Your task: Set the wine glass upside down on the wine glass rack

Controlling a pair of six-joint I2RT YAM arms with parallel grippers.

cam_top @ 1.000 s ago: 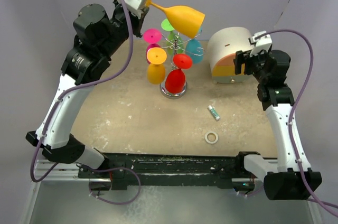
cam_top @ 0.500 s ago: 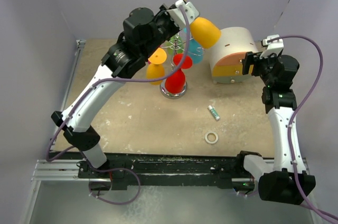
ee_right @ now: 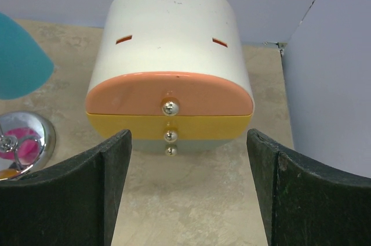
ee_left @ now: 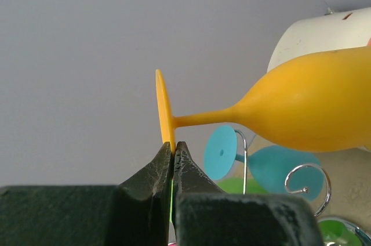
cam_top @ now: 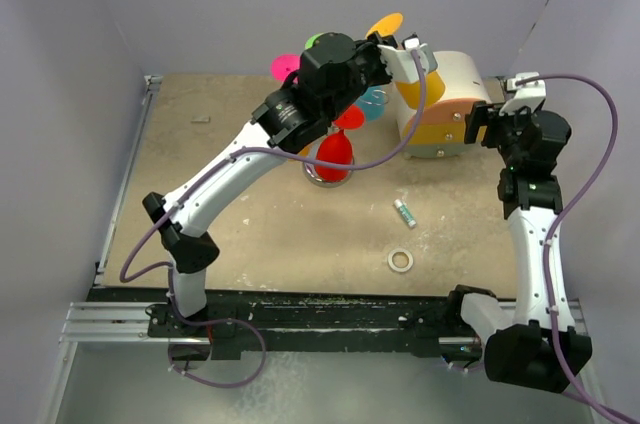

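Note:
My left gripper (ee_left: 173, 148) is shut on the rim of the foot of an orange wine glass (ee_left: 307, 107). The glass is upside down, foot up and bowl down. In the top view the glass (cam_top: 418, 87) hangs high, right of the rack and in front of the drawer box, with its foot at the top. The chrome wine glass rack (cam_top: 318, 176) stands mid-table, largely hidden by my left arm. It holds red (cam_top: 333, 152), teal (ee_left: 278, 165), pink and green glasses upside down. One curled arm (ee_left: 307, 179) shows below the orange bowl. My right gripper (ee_right: 188, 159) is open and empty.
A round white-and-orange drawer box (ee_right: 171, 66) sits right of the rack, just ahead of my right gripper (cam_top: 480, 126). A small tube (cam_top: 404, 212) and a tape ring (cam_top: 401, 261) lie on the table in front. The rack's mirror base (ee_right: 23, 141) shows at the right wrist view's left edge.
My left arm has swung from the far left across the rack to its right side, carrying the orange glass. The right arm has drifted slightly right.

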